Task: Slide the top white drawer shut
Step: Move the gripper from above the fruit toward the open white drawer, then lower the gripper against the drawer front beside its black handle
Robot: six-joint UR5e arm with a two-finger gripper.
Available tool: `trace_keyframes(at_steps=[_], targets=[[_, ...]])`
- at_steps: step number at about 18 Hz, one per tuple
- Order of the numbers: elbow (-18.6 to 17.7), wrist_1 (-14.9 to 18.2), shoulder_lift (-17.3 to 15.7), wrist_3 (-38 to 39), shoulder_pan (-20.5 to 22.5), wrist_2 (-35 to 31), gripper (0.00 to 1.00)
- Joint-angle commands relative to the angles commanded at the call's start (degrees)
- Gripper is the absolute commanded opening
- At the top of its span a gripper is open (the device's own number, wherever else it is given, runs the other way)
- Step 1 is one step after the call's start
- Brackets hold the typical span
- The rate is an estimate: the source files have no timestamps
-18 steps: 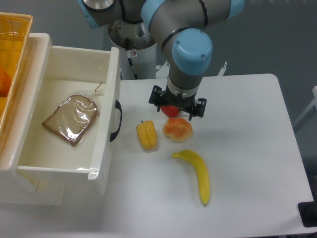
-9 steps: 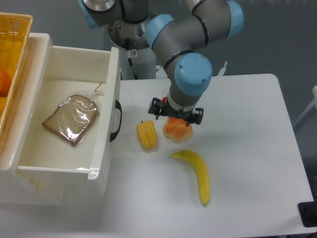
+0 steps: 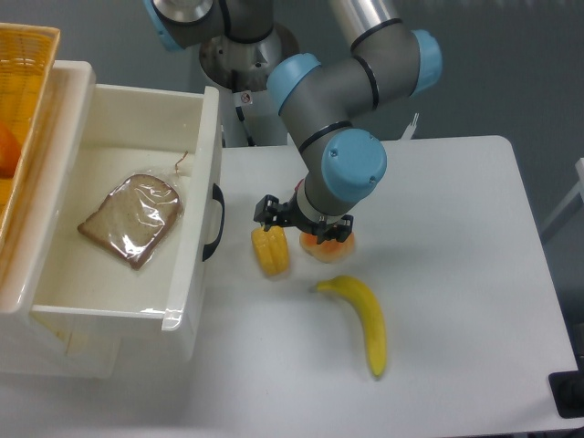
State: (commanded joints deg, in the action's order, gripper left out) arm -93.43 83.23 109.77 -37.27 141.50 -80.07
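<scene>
Top white drawer (image 3: 137,228) pulled out, bagged bread slice (image 3: 130,220) inside. Gripper (image 3: 304,224) right of drawer's black handle (image 3: 214,222), apart, above yellow pepper (image 3: 271,250). Jaw opening: cannot tell.

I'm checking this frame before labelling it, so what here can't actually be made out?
- Gripper: the wrist covers its fingers, so open or shut cannot be told.
- Orange round item: mostly under the wrist; its kind is unclear.
- Yellow basket: cut off by the left edge; only an orange patch of its contents shows.
</scene>
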Motion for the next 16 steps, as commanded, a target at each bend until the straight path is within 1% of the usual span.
trace_keyframes(at_steps=[6,16], targets=[[0.00,-0.18,0.36,0.00,-1.49,1.40,1.00],[0.09,-0.18,0.62,0.00,-2.64,2.37,1.00]])
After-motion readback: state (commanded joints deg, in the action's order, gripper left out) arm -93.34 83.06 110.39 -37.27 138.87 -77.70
